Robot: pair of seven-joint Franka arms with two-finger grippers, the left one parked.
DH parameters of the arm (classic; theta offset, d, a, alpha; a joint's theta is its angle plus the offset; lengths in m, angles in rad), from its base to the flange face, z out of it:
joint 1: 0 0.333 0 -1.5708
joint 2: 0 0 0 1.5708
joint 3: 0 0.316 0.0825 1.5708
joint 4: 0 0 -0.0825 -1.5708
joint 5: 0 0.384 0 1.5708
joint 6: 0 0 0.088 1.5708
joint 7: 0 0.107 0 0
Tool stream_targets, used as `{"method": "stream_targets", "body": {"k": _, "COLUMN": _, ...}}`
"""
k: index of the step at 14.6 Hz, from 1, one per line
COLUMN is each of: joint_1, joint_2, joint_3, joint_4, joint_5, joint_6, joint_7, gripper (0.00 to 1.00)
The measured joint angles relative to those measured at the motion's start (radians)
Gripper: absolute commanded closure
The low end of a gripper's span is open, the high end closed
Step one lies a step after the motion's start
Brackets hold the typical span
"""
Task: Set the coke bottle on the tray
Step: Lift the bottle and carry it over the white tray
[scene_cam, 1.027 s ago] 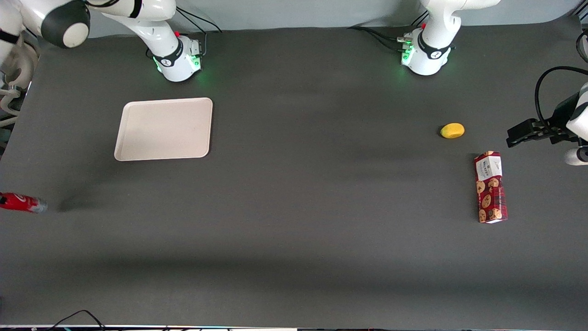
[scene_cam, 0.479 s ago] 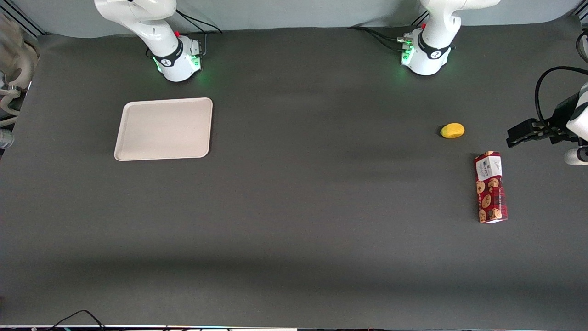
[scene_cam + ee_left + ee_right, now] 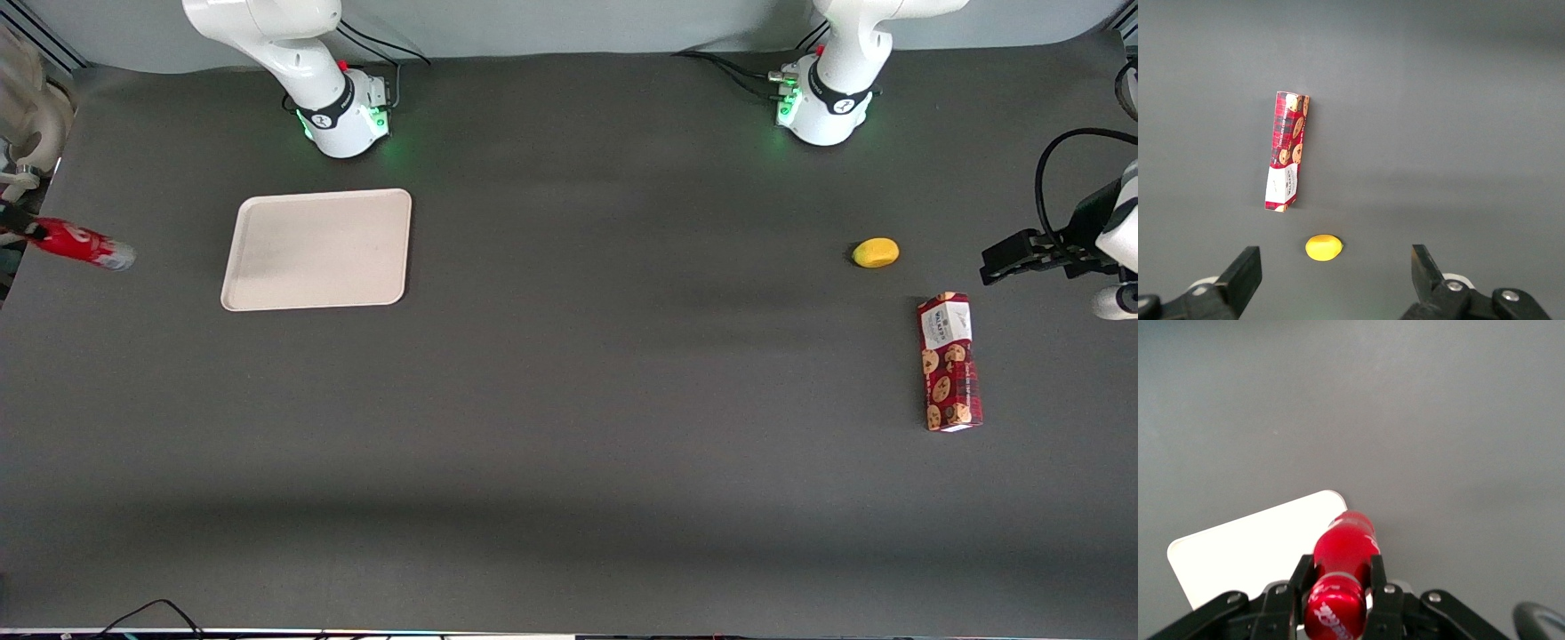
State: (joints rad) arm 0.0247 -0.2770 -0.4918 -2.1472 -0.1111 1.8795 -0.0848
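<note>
Front view, starting at the working arm's end of the desk (image 3: pixel 569 400): my gripper (image 3: pixel 20 229) sits at the very edge, its fingers (image 3: pixel 1302 577) clamped on the neck of the coke bottle (image 3: pixel 82 244). I hold the bottle tilted in the air, beside the tray (image 3: pixel 317 250) and apart from it; white script on its red cap shows at my wrist, too small to read. Toward the parked arm's end lie a lemon (image 3: pixel 876 252) and, nearer the camera, a red cookie box (image 3: pixel 949 362) with cookie pictures and a white label, lettering illegible.
</note>
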Motion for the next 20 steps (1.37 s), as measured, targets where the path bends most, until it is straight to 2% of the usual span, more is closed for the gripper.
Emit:
{"method": "stream_targets", "body": {"k": 4, "joint_1": -0.010, "joint_2": -0.182, "joint_3": 0.000, "joint_4": -0.328, "joint_5": -0.012, "joint_6": 0.189, "joint_7": 0.051, "gripper": 1.00}}
{"method": "stream_targets", "body": {"k": 8, "joint_1": -0.013, "joint_2": -0.209, "joint_3": 0.001, "joint_4": -0.523, "joint_5": -0.018, "joint_6": 0.387, "joint_7": 0.067, "gripper": 1.00}}
{"method": "stream_targets", "body": {"k": 14, "joint_1": -0.026, "joint_2": -0.125, "joint_3": 0.001, "joint_4": -0.594, "joint_5": -0.146, "joint_6": 0.507, "joint_7": 0.077, "gripper": 1.00}}
{"method": "stream_targets", "body": {"k": 18, "joint_1": -0.039, "joint_2": -0.056, "joint_3": 0.002, "joint_4": -0.603, "joint_5": -0.165, "joint_6": 0.598, "joint_7": 0.077, "gripper": 1.00}}
{"method": "stream_targets", "body": {"k": 19, "joint_1": -0.039, "joint_2": -0.054, "joint_3": 0.002, "joint_4": -0.601, "joint_5": -0.165, "joint_6": 0.600, "joint_7": 0.077, "gripper": 0.57}}
{"method": "stream_targets", "body": {"k": 20, "joint_1": -0.039, "joint_2": -0.053, "joint_3": 0.002, "joint_4": -0.601, "joint_5": -0.165, "joint_6": 0.602, "joint_7": 0.077, "gripper": 0.40}}
